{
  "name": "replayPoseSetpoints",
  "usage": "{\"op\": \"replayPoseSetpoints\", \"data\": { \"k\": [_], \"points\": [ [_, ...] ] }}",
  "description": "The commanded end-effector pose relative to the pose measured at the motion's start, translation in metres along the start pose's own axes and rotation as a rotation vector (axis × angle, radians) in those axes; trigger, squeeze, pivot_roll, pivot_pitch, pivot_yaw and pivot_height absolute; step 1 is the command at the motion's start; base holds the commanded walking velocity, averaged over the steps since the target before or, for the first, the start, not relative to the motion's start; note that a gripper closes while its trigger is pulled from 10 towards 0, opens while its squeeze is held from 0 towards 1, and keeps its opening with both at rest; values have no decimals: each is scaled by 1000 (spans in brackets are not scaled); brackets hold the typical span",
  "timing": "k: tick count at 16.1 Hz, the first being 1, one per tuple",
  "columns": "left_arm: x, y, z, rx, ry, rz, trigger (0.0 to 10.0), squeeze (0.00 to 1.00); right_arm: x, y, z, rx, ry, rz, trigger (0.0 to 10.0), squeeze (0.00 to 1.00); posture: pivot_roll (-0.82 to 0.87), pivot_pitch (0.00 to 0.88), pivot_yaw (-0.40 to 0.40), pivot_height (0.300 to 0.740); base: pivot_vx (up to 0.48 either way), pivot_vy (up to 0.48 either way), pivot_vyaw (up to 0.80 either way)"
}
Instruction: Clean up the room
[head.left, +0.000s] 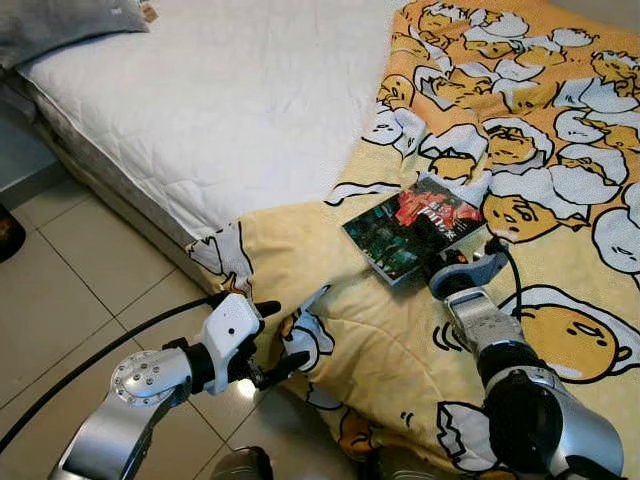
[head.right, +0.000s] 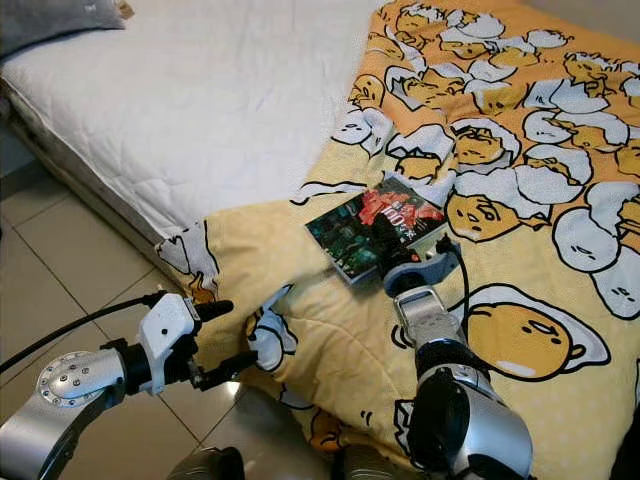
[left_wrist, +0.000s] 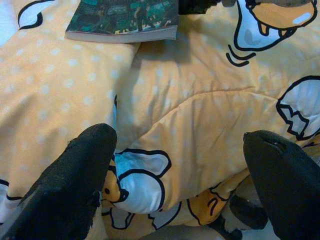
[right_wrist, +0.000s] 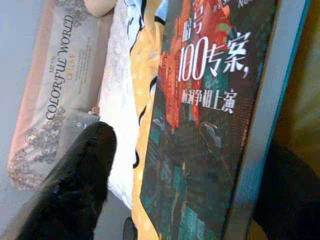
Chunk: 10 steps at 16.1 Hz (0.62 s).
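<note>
At about 8 o'clock in the left eye view, the left gripper (head.left: 268, 340) hangs over the hanging edge of the yellow blanket (head.left: 400, 330), well above the tiled floor (head.left: 70, 270). Its two black fingers (left_wrist: 75, 185) are spread wide and hold nothing; only the blanket fold lies between them. From this gripper the book (head.left: 412, 226) lies toward 1 o'clock, well apart.

At the centre, the book lies on the blanket with its near edge raised, near the border with the bare white mattress (head.left: 230, 100). Its long axis runs from about 8 o'clock to 2 o'clock.

To the right, the right gripper (head.left: 455, 262) is at the near side of the book, at about 5 o'clock from it. In the right wrist view one finger (right_wrist: 75, 185) is over the cover and the other is under the book, so the jaws are open around the book. I cannot tell whether they already press it.

I judge that the right arm is much nearer, and that the coming move depends on closing across the thickness of the book, not along its length.
</note>
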<state>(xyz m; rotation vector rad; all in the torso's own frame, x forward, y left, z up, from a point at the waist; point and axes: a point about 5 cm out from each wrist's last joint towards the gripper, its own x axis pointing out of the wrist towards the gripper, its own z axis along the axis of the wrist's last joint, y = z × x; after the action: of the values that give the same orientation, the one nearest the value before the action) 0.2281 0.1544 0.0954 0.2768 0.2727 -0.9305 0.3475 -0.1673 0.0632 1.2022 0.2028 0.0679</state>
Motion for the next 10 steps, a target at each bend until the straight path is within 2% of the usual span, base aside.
{"op": "replayPoseSetpoints", "data": {
  "k": [1,4,8,10],
  "points": [
    [1,0,0,9,1,3,10000,0,3,5,-1,-5,6,24,0,0,64,129,-32,740,0,0,0],
    [2,2,0,9,-1,20,10000,0,3,5,-2,-24,14,18,0,0,66,123,-38,740,0,0,0],
    [2,4,-1,11,-3,30,10000,0,2,2,-4,-99,26,0,0,0,66,123,-38,740,0,0,0],
    [3,5,-1,12,-4,33,10000,0,2,2,-4,-75,7,-5,0,0,66,112,-35,740,0,0,0]
  ]
}}
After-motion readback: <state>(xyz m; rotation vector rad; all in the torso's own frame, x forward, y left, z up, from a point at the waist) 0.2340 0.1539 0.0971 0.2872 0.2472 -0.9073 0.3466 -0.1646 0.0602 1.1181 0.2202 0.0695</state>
